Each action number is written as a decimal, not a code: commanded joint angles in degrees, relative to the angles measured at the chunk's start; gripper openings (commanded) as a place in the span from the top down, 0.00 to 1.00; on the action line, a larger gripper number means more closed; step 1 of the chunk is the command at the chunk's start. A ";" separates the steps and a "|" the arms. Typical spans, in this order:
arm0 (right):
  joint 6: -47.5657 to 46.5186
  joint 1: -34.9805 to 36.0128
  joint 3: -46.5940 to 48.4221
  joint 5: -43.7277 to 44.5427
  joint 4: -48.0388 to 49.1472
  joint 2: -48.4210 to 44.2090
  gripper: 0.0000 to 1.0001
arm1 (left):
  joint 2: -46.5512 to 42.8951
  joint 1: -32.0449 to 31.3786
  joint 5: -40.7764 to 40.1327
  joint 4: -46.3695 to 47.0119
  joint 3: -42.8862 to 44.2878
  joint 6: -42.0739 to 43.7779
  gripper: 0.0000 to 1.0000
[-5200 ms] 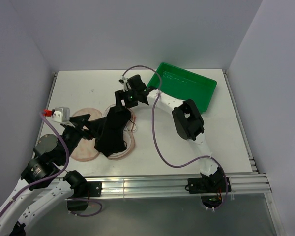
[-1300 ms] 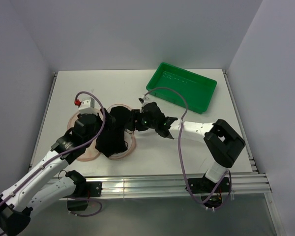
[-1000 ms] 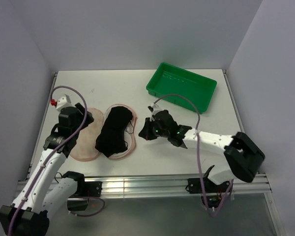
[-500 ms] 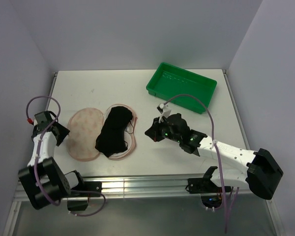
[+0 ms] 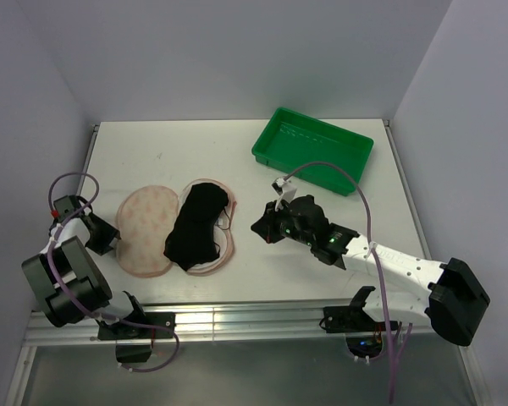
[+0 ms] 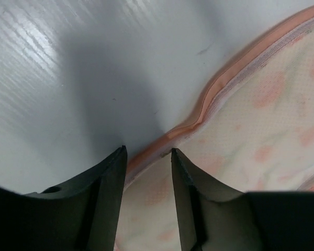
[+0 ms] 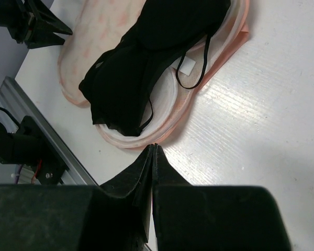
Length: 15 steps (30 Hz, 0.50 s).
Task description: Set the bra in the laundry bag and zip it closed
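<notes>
White table [image 5: 195, 144]: bra [image 5: 195, 224] diagonal, far-right to near-left, on laundry bag [image 5: 144, 228]; left fingers [image 6: 107, 198] spread, right fingers [image 7: 131, 193] closed.

The top external camera looks steeply down from above and behind the arm bases onto the whole worktop [image 5: 195, 152]. The left wrist camera sits very close at the left rim of the laundry bag [image 5: 144, 237]. The right wrist camera views the bag from its right, farther off. All three views share it.

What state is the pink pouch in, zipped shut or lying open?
Open. The laundry bag lies spread flat in two halves, and the bra rests uncovered on one half.
</notes>
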 commanded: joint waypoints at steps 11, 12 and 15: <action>-0.11 -0.16 0.20 1.37 1.84 3.55 0.77 | 0.57 0.11 1.25 0.23 1.56 0.94 1.00; -0.02 -0.16 0.20 1.37 2.19 4.08 0.74 | 0.13 0.11 1.59 0.32 1.64 0.93 1.00; 0.51 -0.24 0.46 1.81 3.07 6.80 0.69 | -2.68 -0.68 2.48 0.76 1.47 0.67 1.00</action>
